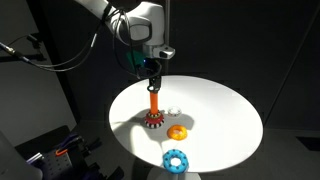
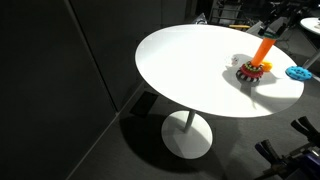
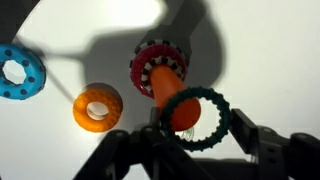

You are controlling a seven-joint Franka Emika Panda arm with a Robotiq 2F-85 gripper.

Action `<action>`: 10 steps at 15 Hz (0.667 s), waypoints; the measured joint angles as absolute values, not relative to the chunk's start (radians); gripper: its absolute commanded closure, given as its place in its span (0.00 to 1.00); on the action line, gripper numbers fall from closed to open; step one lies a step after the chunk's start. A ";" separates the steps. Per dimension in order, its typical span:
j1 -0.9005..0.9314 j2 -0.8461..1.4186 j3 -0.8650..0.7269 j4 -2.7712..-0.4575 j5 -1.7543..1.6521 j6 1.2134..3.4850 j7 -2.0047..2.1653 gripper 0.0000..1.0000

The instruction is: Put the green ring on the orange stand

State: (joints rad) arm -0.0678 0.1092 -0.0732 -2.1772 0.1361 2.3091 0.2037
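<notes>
The green ring [image 3: 215,95] is grasped in the hand [image 3: 198,132], pinched between the dark fingers [image 3: 250,140] and held flat. The stand [image 3: 165,85] is seen directly beneath the hand, and the tip of its orange peg shows through the ring's hole, close to one edge. Whether the ring is already over the tip or just above it cannot be told. In an exterior view the hand [image 1: 152,72] is found right above the upright stand [image 1: 155,104] on the white desk [image 1: 225,105]. An orange ring [image 3: 97,107] lies on the desk off to one side of the hand, near the stand's base. A blue dotted ring [image 3: 20,72] is seen farther out the same way, well apart from the hand.
</notes>
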 measured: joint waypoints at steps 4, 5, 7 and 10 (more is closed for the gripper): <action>-0.067 0.109 -0.073 -2.174 0.110 2.306 0.222 0.55; -0.067 0.109 -0.073 -2.174 0.104 2.306 0.228 0.55; -0.067 0.109 -0.073 -2.173 0.094 2.305 0.236 0.55; -0.067 0.109 -0.074 -2.173 0.080 2.302 0.245 0.55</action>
State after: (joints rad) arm -0.0673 0.1086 -0.0740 -2.1733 0.0803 2.3019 0.2448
